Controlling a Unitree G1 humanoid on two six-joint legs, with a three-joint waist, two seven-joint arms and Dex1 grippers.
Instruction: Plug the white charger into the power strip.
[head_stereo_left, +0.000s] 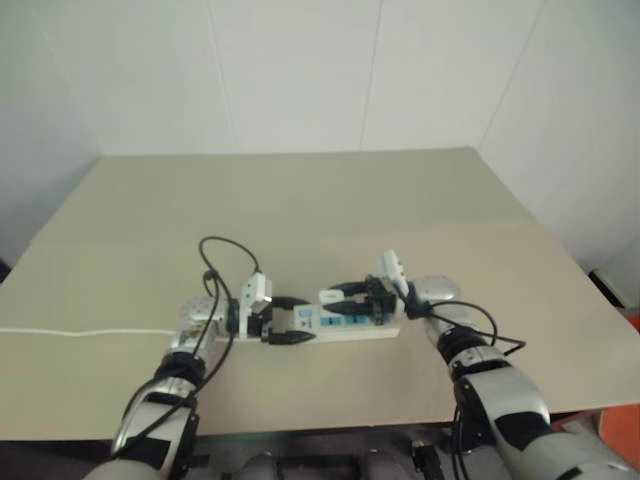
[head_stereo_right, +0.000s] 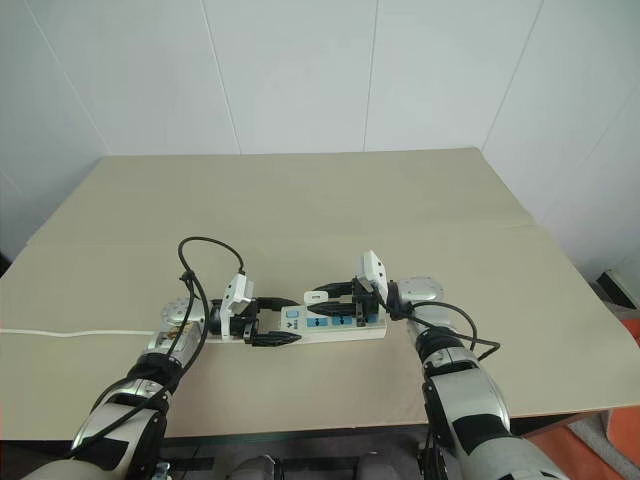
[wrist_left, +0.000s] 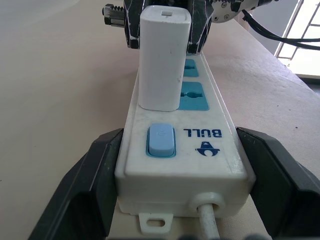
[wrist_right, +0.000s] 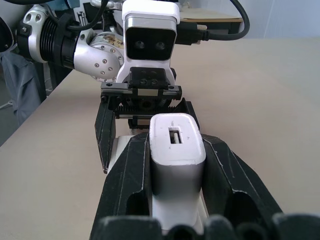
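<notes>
Left wrist view: "BULL" reads on the power strip (wrist_left: 210, 150), clamped by the left hand (wrist_left: 182, 185). White charger (wrist_left: 162, 55) stands in a socket, prongs hidden; right hand (wrist_right: 177, 165) is releasing it.

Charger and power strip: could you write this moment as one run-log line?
charger: upright in power strip | left claw: shut on power strip | right claw: opening around charger

The power strip (head_stereo_right: 318, 325) lies flat on the table (head_stereo_right: 330, 200), near its front edge, running left to right. The white charger (wrist_left: 161, 60) stands upright on the strip, just past its switch. The left pincer (head_stereo_right: 272, 320) straddles the strip's left end, where the cord (head_stereo_right: 60, 333) leaves toward the left; the right pincer (head_stereo_right: 335, 300) flanks the charger from the right.
</notes>
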